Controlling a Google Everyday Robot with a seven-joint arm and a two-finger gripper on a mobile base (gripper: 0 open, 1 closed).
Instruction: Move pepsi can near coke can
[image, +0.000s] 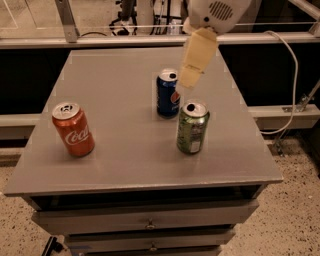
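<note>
The pepsi can (168, 94), dark blue with a round logo and silver top, stands upright near the middle of the grey table (120, 145). The coke can (73, 129), red-orange with white lettering, stands upright at the left, well apart from the pepsi can. My gripper (189, 77) hangs from the white arm at the top of the camera view. Its cream-coloured tip is just right of the pepsi can's top and slightly above it.
A green can (192, 127) stands upright just right of and in front of the pepsi can. The table has drawers (150, 225) below its front edge. A metal rail (100, 41) runs behind the table. A white cable (287, 65) hangs at the right.
</note>
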